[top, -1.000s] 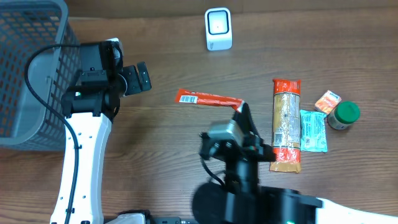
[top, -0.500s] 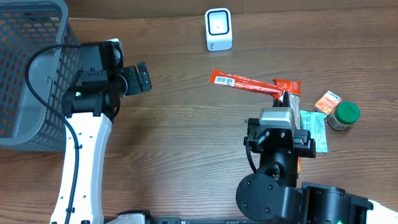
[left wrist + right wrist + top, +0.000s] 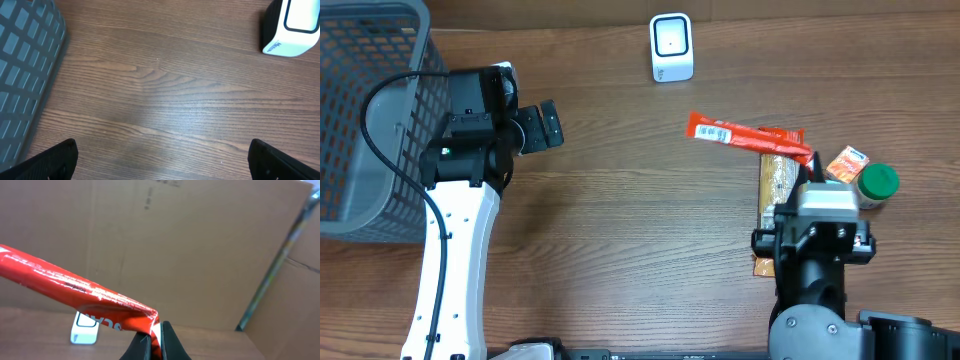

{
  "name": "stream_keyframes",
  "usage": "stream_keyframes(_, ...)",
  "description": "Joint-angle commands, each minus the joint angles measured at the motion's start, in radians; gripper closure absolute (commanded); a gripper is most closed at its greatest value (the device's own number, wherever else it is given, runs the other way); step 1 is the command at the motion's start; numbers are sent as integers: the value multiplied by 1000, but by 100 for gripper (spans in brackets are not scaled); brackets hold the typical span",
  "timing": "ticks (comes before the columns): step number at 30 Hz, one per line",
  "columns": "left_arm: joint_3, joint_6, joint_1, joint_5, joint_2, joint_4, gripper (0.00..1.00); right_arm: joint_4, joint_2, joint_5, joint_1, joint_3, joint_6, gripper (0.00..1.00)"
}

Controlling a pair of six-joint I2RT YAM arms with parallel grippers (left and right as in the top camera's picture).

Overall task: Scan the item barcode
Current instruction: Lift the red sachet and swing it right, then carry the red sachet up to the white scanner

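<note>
The item is a long red packet (image 3: 745, 136) with a white barcode label near its left end. My right gripper (image 3: 810, 160) is shut on the packet's right end and holds it up off the table, right of centre. In the right wrist view the red packet (image 3: 75, 287) slants up to the left from the gripper (image 3: 157, 335). The white scanner (image 3: 671, 47) stands at the back of the table, and the scanner (image 3: 85, 330) shows under the packet. My left gripper (image 3: 545, 127) hangs open over bare wood (image 3: 161, 160), with the scanner (image 3: 295, 25) at the upper right.
A grey mesh basket (image 3: 365, 110) stands at the far left, beside the left arm, its wall (image 3: 25, 75) close to the left fingers. Under the right arm lie a long cracker pack (image 3: 780, 200), a small orange box (image 3: 847, 162) and a green-lidded jar (image 3: 878, 182).
The right arm has carried the red packet from the table's centre to the right, over the items lying there. The left arm has not moved.
</note>
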Motion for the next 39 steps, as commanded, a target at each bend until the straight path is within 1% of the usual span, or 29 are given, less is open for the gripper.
stream_keyframes(1, 5, 13, 0, -13, 8, 0, 0, -34, -2, -37, 14, 4, -1, 96)
stream_keyframes(3, 5, 13, -1, -13, 8, 0, 0, -68, -2, -92, 13, 4, 0, 96)
stream_keyframes(7, 5, 13, -1, -12, 8, 1, 0, -103, -2, -270, 11, 4, 12, 96)
stream_keyframes(12, 5, 13, -1, -13, 8, 1, 0, -103, -2, -321, -52, 4, 66, 96)
stream_keyframes(14, 5, 13, 0, -13, 8, 1, 0, -105, -2, -381, -97, 4, 82, 96)
stream_keyframes(22, 5, 13, -1, -13, 8, 1, 0, -164, -2, -792, -346, 4, 117, 96)
stream_keyframes(27, 5, 13, -1, -13, 8, 0, 0, -176, 3, -1154, -539, 5, 117, 97)
stream_keyframes(31, 5, 13, -1, -13, 8, 0, 0, -183, 29, -1315, -678, 25, 151, 97)
stream_keyframes(33, 5, 13, -1, -13, 8, 1, 0, -201, 63, -1393, -745, 63, 151, 97)
stream_keyframes(34, 5, 13, -1, -13, 8, 1, 0, -246, 119, -1464, -797, 138, 150, 97)
stream_keyframes(36, 5, 13, -1, -13, 8, 1, 0, -329, 203, -1514, -839, 253, 150, 97)
stream_keyframes(39, 5, 13, -1, -12, 8, 1, 0, -487, 380, -1574, -892, 489, 142, 97)
